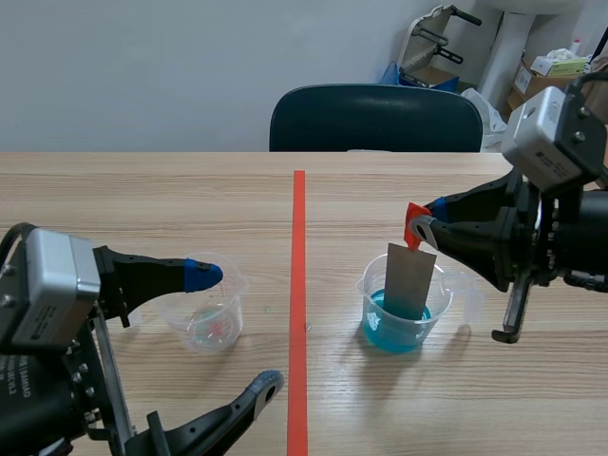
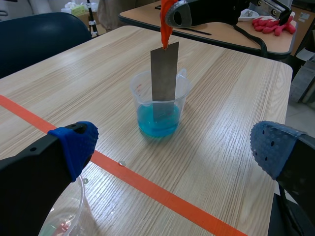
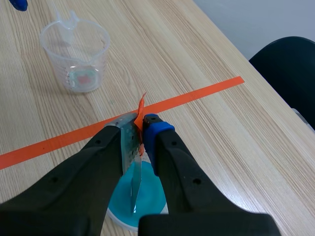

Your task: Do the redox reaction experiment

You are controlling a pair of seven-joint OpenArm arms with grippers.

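My right gripper (image 1: 418,226) is shut on the red-taped top of a grey metal strip (image 1: 409,281). The strip hangs upright with its lower end in the blue liquid of a clear beaker (image 1: 399,318), right of the tape line. In the right wrist view the strip (image 3: 132,147) is pinched between the fingers above the blue beaker (image 3: 140,199). The left wrist view shows the strip (image 2: 164,73) standing in that beaker (image 2: 160,115). My left gripper (image 1: 237,328) is open, with a second clear beaker (image 1: 204,318), holding pinkish residue, beside its far finger and not gripped.
An orange-red tape line (image 1: 298,304) runs down the middle of the wooden table (image 1: 142,199). A dark chair (image 1: 375,119) stands behind the far edge. Boxes and clutter (image 1: 546,71) sit at the back right, off the table.
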